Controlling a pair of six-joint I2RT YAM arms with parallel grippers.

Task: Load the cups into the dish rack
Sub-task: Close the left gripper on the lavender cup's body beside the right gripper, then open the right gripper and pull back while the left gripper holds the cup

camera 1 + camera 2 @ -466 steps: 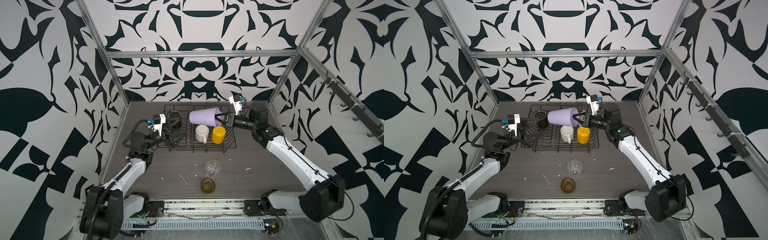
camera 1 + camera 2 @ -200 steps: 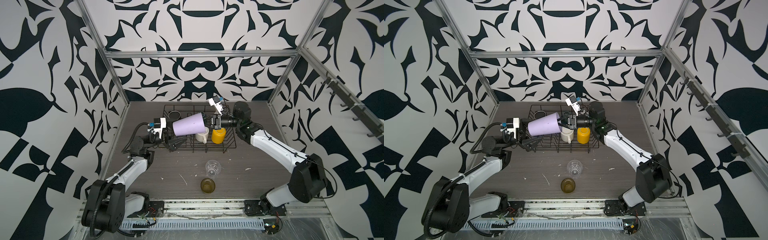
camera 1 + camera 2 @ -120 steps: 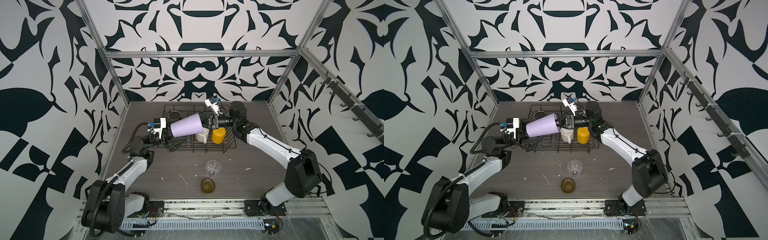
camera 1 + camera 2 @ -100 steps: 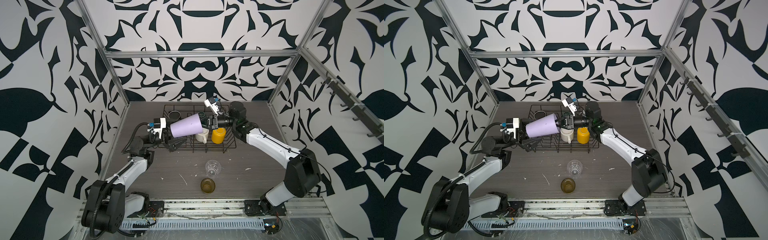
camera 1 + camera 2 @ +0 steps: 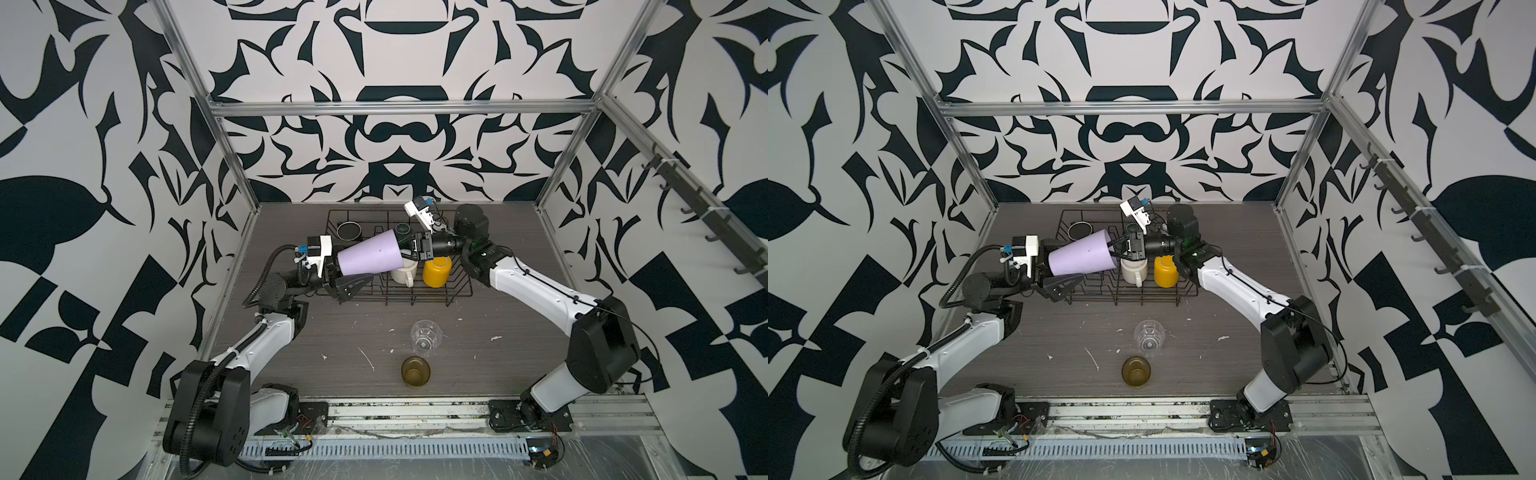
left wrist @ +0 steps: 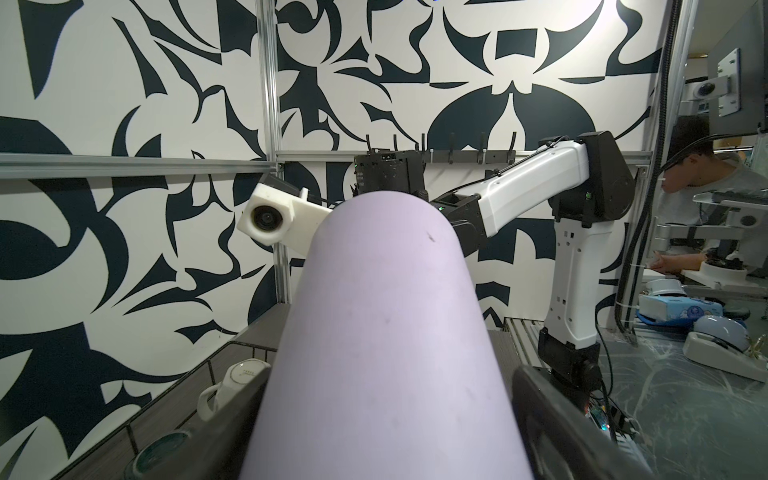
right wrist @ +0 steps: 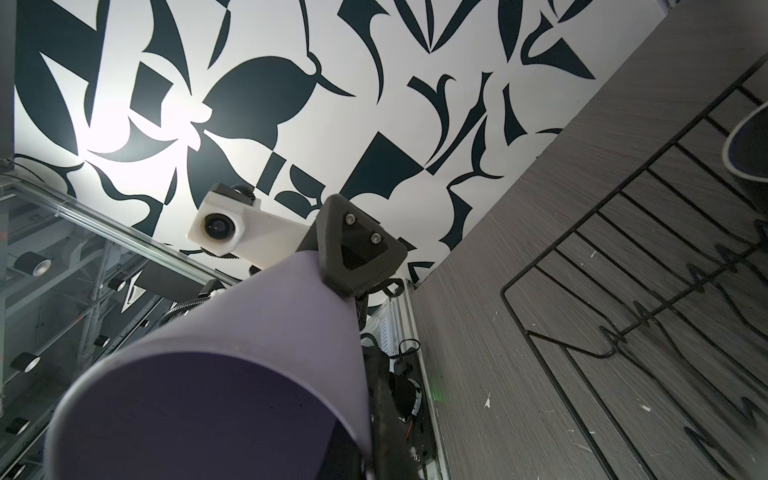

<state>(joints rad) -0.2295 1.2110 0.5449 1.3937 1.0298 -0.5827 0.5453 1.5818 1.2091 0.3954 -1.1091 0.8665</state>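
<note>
Your right hand [image 5: 405, 249] is clamped on the rim of the tumbler [image 5: 370, 259], which lies sideways in the air over the left end of the rack [image 5: 455, 286]. Your left hand [image 5: 348, 269] straddles its narrow end, fingers wide; whether they press it, you cannot tell. The clear glass [image 5: 425, 337] and amber glass [image 5: 414, 371] stand on the desk [image 5: 519, 332], outside the rack.

Bright, even overhead light, soft shadows on the tabletop [image 5: 340, 332]. Left wrist view: the left tool [image 6: 395, 432], its fingers [image 6: 557, 432] and the lilac tumbler [image 6: 386, 291] between them blur near the lens. Right wrist view: glare whitens the wall [image 7: 108, 120].
</note>
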